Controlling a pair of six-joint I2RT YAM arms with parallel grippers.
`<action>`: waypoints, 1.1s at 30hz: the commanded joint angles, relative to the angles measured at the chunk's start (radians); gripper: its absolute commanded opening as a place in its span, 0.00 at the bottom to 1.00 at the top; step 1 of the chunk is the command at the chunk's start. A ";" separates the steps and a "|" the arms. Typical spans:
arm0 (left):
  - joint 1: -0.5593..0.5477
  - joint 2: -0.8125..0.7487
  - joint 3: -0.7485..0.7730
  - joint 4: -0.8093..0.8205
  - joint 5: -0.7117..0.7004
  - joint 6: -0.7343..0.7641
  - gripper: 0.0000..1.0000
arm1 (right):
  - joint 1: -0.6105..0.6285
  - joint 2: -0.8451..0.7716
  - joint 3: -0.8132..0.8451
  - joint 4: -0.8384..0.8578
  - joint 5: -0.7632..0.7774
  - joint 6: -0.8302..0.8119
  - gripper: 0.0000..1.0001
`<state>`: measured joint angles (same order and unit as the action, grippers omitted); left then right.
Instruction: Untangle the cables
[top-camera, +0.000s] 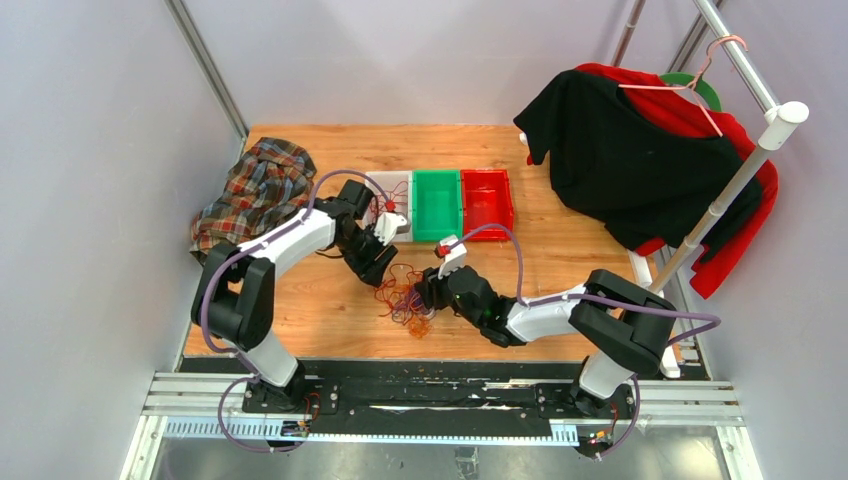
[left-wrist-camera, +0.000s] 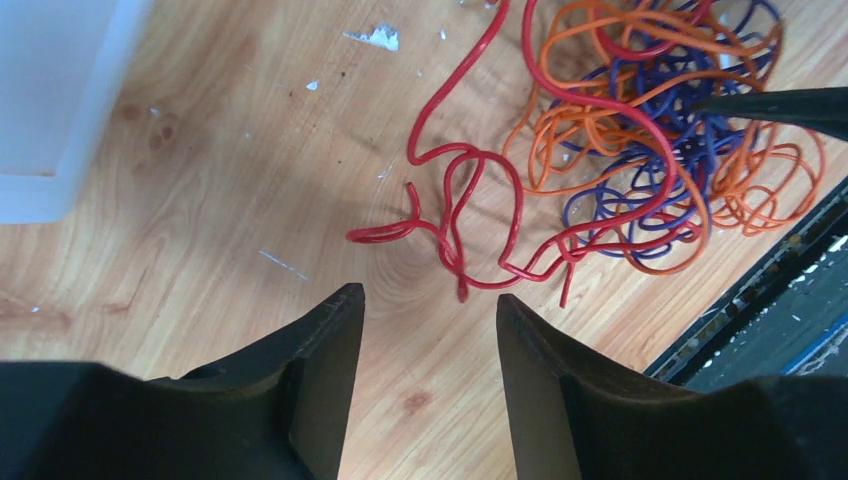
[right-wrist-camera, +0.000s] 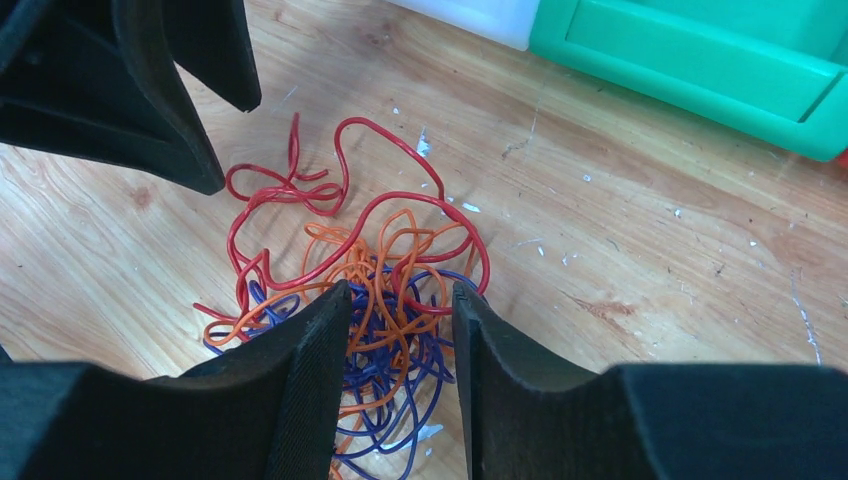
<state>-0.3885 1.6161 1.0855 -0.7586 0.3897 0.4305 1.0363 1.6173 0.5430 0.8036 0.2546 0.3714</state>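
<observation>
The cables (top-camera: 403, 298) lie in one tangle on the wooden table between my two grippers. In the left wrist view a red cable (left-wrist-camera: 470, 190) loops out of the orange and purple knot (left-wrist-camera: 640, 130) toward my left gripper (left-wrist-camera: 428, 296). That gripper is open, with only bare wood between its fingers, just short of the red loop's end. My right gripper (right-wrist-camera: 398, 292) hangs over the knot, jaws open on either side of orange and purple strands (right-wrist-camera: 395, 340) without pinching them. From above, the left gripper (top-camera: 380, 268) is at the tangle's upper left and the right gripper (top-camera: 428, 293) at its right.
White (top-camera: 397, 190), green (top-camera: 437, 203) and red (top-camera: 487, 200) bins stand in a row behind the tangle. A plaid cloth (top-camera: 255, 190) lies at the far left. Black and red garments (top-camera: 640, 150) hang on a rack at right. The black rail (left-wrist-camera: 760, 290) runs along the table's near edge.
</observation>
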 joint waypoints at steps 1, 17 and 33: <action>-0.002 0.023 -0.015 0.051 -0.021 -0.006 0.53 | -0.012 0.016 -0.025 0.002 0.034 0.018 0.41; -0.004 0.006 -0.074 0.047 0.069 0.002 0.60 | -0.016 -0.005 -0.035 -0.010 0.043 0.023 0.38; -0.039 -0.020 -0.047 0.102 -0.082 -0.016 0.05 | -0.020 -0.033 -0.042 -0.020 0.049 0.024 0.33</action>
<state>-0.4271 1.6428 1.0100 -0.6502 0.3553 0.4049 1.0271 1.6142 0.5259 0.8021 0.2676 0.3855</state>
